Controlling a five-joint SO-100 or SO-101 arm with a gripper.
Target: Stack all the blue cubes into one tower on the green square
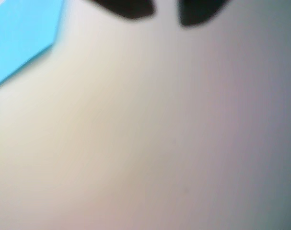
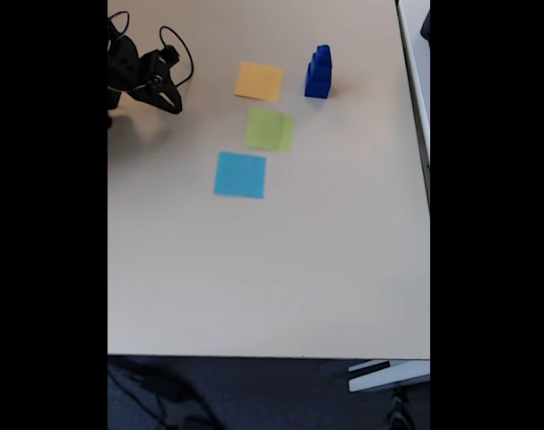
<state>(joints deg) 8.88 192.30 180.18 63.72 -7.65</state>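
Observation:
In the fixed view the blue cubes (image 2: 318, 73) stand stacked in a small stepped tower on the bare table, just right of an orange-yellow paper square. The green square (image 2: 270, 129) lies flat below and left of the tower, with nothing on it. My gripper (image 2: 173, 102) hangs at the far upper left, well away from both. In the blurred wrist view my gripper (image 1: 167, 14) shows as two dark fingertips (image 1: 131, 9) at the top edge. A narrow gap of bare table shows between them, and they hold nothing.
The orange-yellow square (image 2: 259, 81) lies above the green one and a light-blue square (image 2: 240, 175) below it; its corner is seen as the light-blue paper (image 1: 20, 38) in the wrist view. The pale table (image 2: 272, 269) ends at a front edge and a right edge.

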